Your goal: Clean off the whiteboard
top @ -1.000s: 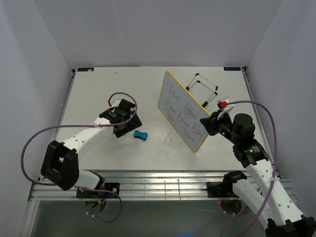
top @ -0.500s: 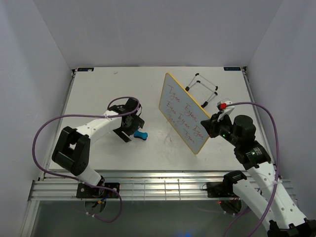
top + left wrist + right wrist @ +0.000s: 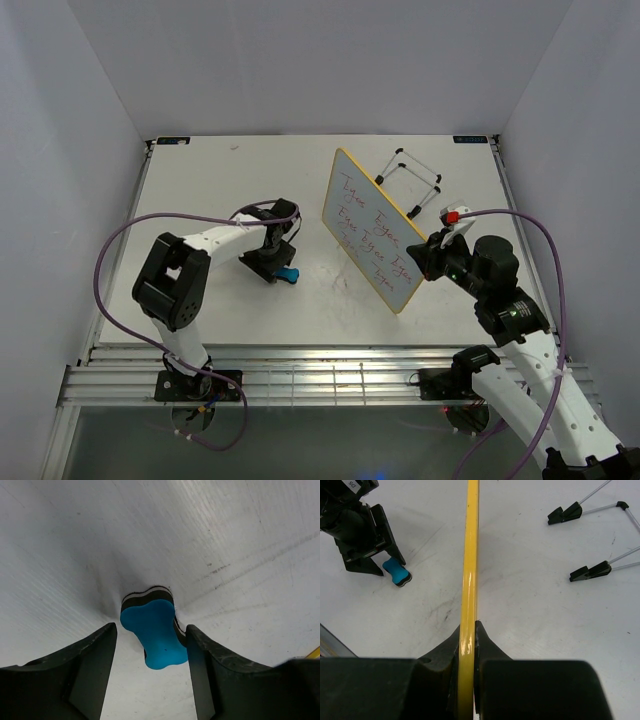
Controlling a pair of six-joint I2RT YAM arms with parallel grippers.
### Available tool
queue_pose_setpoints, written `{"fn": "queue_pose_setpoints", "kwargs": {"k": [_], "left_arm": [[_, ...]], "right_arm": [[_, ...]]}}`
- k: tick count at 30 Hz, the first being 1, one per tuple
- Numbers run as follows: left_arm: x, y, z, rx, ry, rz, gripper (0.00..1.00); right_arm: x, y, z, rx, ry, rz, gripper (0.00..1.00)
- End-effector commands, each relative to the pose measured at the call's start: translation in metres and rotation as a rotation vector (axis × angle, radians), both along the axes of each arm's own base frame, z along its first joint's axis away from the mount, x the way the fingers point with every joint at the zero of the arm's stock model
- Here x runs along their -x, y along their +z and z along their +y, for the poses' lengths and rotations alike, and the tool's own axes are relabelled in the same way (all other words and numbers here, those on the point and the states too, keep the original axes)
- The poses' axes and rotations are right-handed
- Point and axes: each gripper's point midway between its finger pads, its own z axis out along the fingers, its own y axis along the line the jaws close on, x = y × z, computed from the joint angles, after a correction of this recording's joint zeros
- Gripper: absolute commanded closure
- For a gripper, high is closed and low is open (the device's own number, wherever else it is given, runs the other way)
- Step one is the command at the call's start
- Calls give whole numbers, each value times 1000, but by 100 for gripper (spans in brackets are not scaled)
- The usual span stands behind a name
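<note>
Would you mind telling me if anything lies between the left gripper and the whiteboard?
Nothing visible does: only bare table separates the left gripper, astride the blue eraser, from the whiteboard the right gripper grips.

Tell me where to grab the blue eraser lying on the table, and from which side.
Pinch the eraser across its narrow waist, coming straight down from above. It lies flat on the table, blue face up, and its bone shape flares at both ends, so a grip on the long sides should seat there without slipping.
</note>
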Motion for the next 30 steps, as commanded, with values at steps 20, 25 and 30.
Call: {"fn": "queue_pose_setpoints", "kwargs": {"k": [20, 25, 30], "left_arm": [[-6, 6, -13, -1, 92, -12, 34], [-4, 4, -15, 2, 99, -9, 55], [-4, 1, -16, -2, 100, -3, 55]], "right_arm": [[13, -31, 1, 50, 33, 85, 92], [13, -33, 2, 53, 39, 88, 92], [14, -32, 2, 54, 47, 87, 92]]}}
